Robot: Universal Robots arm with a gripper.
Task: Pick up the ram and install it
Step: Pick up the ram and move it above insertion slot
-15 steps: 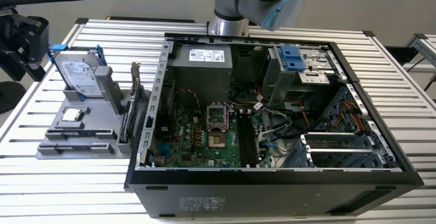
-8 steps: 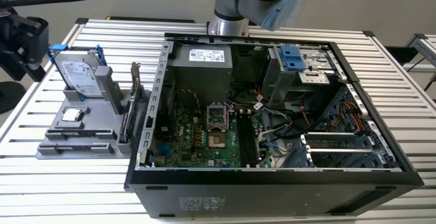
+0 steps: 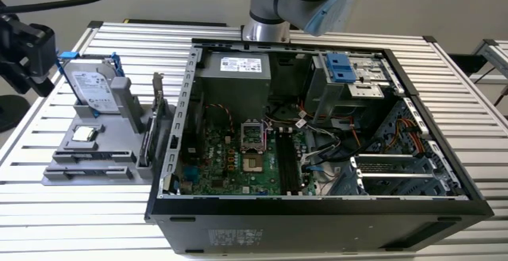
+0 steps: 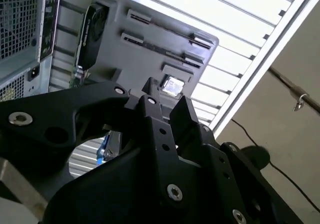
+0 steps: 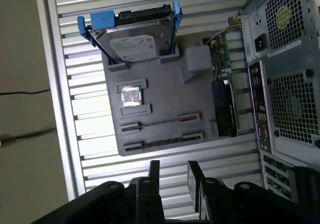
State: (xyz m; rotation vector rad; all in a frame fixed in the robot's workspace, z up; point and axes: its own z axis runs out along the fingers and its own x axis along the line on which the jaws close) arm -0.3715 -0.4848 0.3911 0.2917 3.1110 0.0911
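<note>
A grey holder [image 5: 165,96] lies on the slatted table beside the open computer case [image 3: 317,124]. Between the holder's slot blocks stands a thin strip seen edge-on, which I take for the ram [image 5: 162,122]; in the exterior view it is a dark line [image 3: 91,153]. My gripper [image 5: 174,171] is open and empty, hovering above the table off the holder's slotted end. In the second wrist view its black fingers [image 4: 182,111] frame the holder. In the exterior view the gripper [image 3: 24,59] hangs at the far left, above the table's edge.
The holder also carries a silver hard drive in a blue bracket [image 5: 135,36], a small square processor [image 5: 131,95] and an upright graphics card [image 5: 222,94]. Black memory slots [image 3: 287,163] run along the motherboard inside the case. The arm's base [image 3: 266,11] stands behind the case.
</note>
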